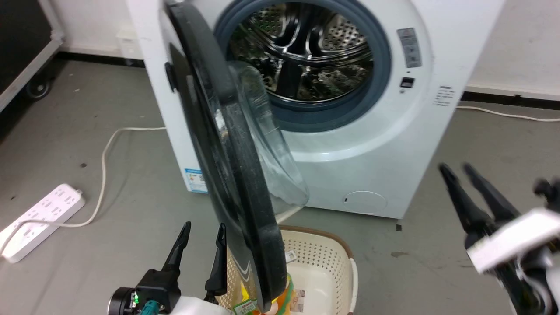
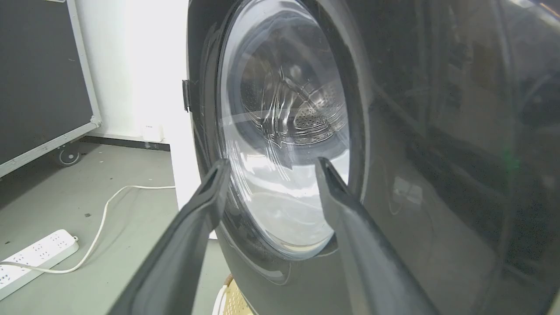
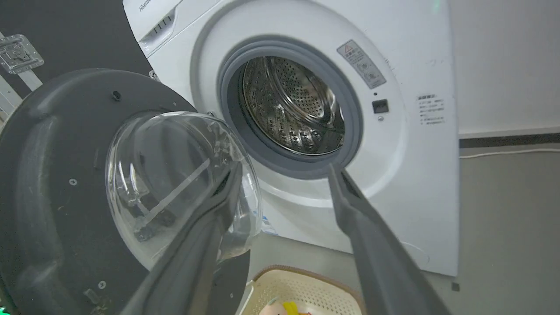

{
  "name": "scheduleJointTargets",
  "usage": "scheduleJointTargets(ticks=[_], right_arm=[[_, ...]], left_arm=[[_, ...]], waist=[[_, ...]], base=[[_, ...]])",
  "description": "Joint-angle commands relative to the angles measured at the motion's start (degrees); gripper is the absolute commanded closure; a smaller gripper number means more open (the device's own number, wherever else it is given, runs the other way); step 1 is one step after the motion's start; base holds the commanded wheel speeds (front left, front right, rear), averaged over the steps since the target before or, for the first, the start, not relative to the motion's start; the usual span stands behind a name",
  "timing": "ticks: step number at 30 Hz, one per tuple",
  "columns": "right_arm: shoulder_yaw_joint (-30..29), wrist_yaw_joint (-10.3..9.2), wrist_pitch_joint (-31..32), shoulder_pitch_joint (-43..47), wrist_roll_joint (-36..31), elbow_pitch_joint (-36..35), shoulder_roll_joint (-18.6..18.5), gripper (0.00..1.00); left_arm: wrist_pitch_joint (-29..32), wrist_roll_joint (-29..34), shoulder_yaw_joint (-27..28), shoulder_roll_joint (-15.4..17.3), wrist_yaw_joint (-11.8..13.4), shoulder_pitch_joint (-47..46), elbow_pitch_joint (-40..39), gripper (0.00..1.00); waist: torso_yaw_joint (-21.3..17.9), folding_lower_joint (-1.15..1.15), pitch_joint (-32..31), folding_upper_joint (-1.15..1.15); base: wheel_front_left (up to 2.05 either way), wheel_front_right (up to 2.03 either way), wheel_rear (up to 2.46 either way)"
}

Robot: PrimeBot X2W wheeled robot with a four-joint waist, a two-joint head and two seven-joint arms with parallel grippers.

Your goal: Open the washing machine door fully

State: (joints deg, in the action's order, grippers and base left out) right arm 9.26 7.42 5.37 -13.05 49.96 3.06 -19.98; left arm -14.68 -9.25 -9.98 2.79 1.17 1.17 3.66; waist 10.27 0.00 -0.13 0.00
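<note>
From the head camera: washing machine door [image 1: 234,175] swung out from the washing machine [image 1: 358,144] and standing edge-on, its glass bowl [image 1: 267,144] bulging toward the open drum [image 1: 306,48], just to the right of the left gripper [image 1: 204,227] and rising well above it. Left gripper released, fingers parted with nothing between them, the right-hand finger close beside the door's glossy outer face; contact impossible to tell. Cream laundry basket [image 1: 339,247] low on the far side of the door from that gripper, white power strip [image 1: 41,218] well off to its left. Right gripper [image 1: 455,167] likewise spread and empty, well to the right of the door, the machine's white front ahead and to its left. From the left wrist: left gripper [image 2: 271,162] with fingers wide apart, framing the glass bowl [image 2: 280,131] straight ahead, the black face of the washing machine door [image 2: 437,153] stretching away to its right, power strip [image 2: 35,258] low to its left. From the right wrist: right gripper [image 3: 285,168] parted and holding nothing; grey inner side of the washing machine door [image 3: 48,175] off to its left, glass bowl [image 3: 166,175] partly behind its left finger; rubber-rimmed opening and perforated drum [image 3: 288,109] straight ahead, just above the fingertips; laundry basket [image 3: 284,284] below, between the fingers.
</note>
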Motion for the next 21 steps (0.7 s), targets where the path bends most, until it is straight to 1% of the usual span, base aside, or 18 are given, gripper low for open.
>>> scheduleJointTargets(ticks=[1,4,7,10,11,14,18,21], right_arm=[[0.1,0.07,-3.9,2.4,-3.1,-0.5,-0.9,0.0],[-0.8,0.07,-13.3,6.1,-12.2,-0.4,-1.6,0.0],[-1.5,0.07,-18.1,10.3,-20.8,-0.2,0.3,0.0],[-3.4,0.07,-19.8,13.9,-28.6,-1.0,3.9,0.0],[-4.5,0.07,-20.0,14.9,-29.7,-1.4,5.8,0.0],[-6.3,0.07,-20.3,17.6,-35.4,-2.7,9.2,0.0],[-9.8,0.07,-20.3,20.3,-39.8,-3.8,13.8,0.0],[-11.2,0.07,-20.3,21.9,-41.5,-3.5,15.8,0.0]], left_arm=[[-0.3,0.0,0.4,0.1,-0.1,0.6,-0.4,0.0],[-0.3,0.2,1.3,0.1,-0.6,1.2,-0.7,0.0],[-0.3,0.5,2.4,0.1,-1.1,2.3,-1.3,0.0],[-0.3,0.6,3.3,0.1,-1.7,3.8,-1.7,0.0],[-0.3,0.6,3.5,0.1,-1.9,4.3,-1.7,0.0],[-0.3,0.7,3.8,0.1,-2.5,5.0,-1.7,0.0],[-0.3,0.3,3.8,0.1,-2.7,5.1,-1.6,0.0],[-0.3,0.1,3.7,0.1,-2.6,5.0,-1.6,0.0]], waist=[[-0.8,0.0,-0.3,0.0],[-1.7,0.0,-0.8,0.0],[-2.7,0.0,-1.3,0.0],[-3.5,0.0,-1.8,0.0],[-3.8,0.0,-1.8,0.0],[-4.2,0.0,-1.9,0.0],[-4.5,0.0,-2.0,0.0],[-4.7,0.0,-2.0,0.0]], base=[[0.0,0.0,0.0],[0.0,0.0,0.0],[0.0,0.0,0.0],[0.0,0.0,0.0],[0.0,0.0,0.0],[0.0,0.0,0.0],[0.0,0.0,0.0],[0.0,0.0,0.0]])
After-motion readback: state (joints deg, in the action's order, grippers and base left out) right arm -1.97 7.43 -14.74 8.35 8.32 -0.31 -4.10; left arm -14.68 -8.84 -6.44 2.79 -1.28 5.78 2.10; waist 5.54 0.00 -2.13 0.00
